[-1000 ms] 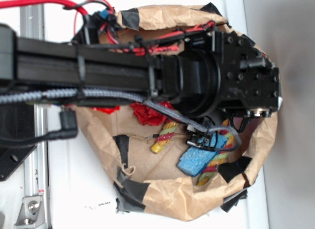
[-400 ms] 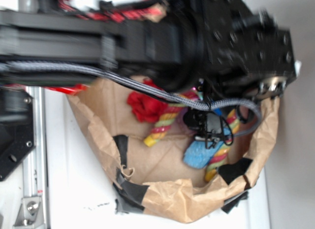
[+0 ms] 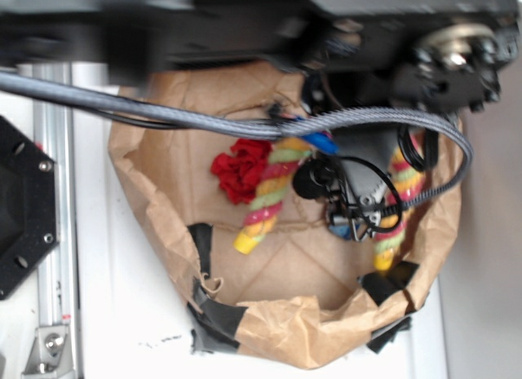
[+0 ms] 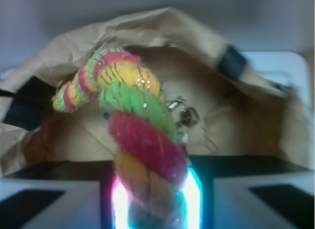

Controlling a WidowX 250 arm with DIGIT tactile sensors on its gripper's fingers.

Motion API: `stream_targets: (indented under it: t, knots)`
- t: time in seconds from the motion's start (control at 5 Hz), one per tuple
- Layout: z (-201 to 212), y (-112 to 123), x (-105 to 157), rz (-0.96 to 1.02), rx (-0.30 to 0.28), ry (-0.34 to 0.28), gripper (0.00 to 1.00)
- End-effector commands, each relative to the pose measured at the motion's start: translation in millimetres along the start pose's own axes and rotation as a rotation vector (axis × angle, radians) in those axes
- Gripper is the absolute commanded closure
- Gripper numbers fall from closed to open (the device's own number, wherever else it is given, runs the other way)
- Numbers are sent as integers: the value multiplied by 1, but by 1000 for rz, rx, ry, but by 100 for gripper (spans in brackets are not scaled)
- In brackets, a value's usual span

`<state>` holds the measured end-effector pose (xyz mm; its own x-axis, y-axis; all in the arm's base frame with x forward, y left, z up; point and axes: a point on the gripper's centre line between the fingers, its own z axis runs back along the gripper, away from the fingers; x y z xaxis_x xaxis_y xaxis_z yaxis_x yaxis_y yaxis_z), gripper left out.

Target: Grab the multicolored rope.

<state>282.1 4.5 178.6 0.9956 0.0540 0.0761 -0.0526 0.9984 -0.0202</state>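
Note:
The multicolored rope [image 4: 142,135], a thick twist of red, yellow, green and pink, rises from between my fingers and bends left in an arch. My gripper [image 4: 155,199] is shut on it, with the lit pads pressing both sides. A metal clip [image 4: 184,115] hangs just behind the rope. From outside, the rope [image 3: 265,200] hangs in an arch inside the bag, both yellow ends pointing down. Its top and my fingers are hidden behind the arm [image 3: 245,28] and a grey cable [image 3: 359,118].
A crumpled brown paper bag [image 3: 269,322] patched with black tape surrounds the rope. A red fabric flower [image 3: 241,171] lies inside it, left of the rope. A small black camera unit [image 3: 351,200] dangles between the rope's legs. A metal rail [image 3: 53,232] runs along the left.
The arm has risen toward the top of the exterior view, carrying the rope up. The blue sponge seen earlier under the rope is now mostly hidden.

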Motion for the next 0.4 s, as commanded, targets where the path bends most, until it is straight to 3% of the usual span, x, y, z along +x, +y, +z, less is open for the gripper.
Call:
stream_targets:
  t: [0.0, 0.2]
  knots:
    - [38, -23, -26, -6, -48, -87, 100]
    - [28, -26, -24, 17, 16, -91, 100]
